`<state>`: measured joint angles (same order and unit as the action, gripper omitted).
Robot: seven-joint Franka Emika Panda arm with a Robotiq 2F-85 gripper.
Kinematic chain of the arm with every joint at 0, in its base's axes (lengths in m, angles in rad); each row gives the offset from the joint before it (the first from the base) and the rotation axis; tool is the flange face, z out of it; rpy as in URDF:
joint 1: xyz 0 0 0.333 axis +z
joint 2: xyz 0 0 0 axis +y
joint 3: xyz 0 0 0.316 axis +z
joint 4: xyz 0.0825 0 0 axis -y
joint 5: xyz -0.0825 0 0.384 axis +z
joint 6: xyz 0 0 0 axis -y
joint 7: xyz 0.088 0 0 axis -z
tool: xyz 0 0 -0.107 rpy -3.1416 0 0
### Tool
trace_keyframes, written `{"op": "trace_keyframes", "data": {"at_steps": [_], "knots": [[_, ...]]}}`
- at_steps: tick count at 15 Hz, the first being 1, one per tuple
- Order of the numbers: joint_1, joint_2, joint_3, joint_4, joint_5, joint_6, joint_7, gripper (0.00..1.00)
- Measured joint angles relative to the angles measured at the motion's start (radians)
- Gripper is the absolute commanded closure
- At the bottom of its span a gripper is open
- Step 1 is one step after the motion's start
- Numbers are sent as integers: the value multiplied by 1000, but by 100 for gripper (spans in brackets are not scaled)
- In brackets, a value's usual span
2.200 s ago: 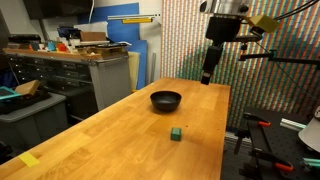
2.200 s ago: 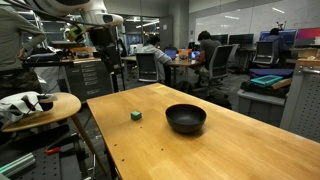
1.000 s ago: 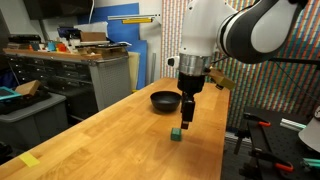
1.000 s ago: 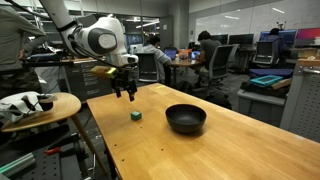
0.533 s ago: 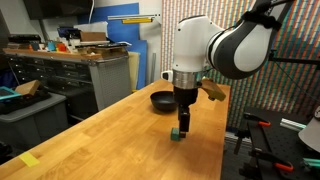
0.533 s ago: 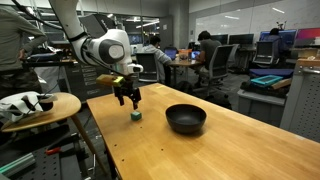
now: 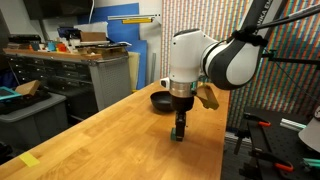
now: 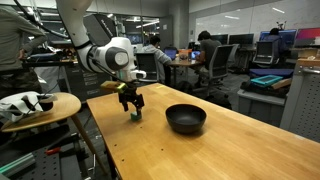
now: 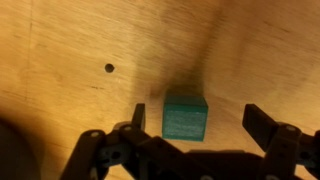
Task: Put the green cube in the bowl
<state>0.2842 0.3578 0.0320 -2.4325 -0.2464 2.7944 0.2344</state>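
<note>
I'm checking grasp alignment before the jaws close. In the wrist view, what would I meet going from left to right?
Small dark spot → one jaw → green cube → the other jaw, which stands clear of the cube.

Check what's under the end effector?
The green cube sits on the wooden table, between the fingers of the open end effector. In both exterior views the end effector partly covers it.

A lab-workshop beside an open office: metal drawer cabinets with cluttered tops in an exterior view, and seated people at monitors beyond the wooden counter.
</note>
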Motion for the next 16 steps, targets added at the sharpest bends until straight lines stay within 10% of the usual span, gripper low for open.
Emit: {"op": "trace_keyframes", "data": {"at_steps": [4,5,11,16], "knots": [[27,39,-44,23,-11,18,50,6],[28,49,-46,28,-11,21,56,26],[31,85,-48,60,-3,25,67,73],[42,77,-55,74,-3,21,75,79]]}}
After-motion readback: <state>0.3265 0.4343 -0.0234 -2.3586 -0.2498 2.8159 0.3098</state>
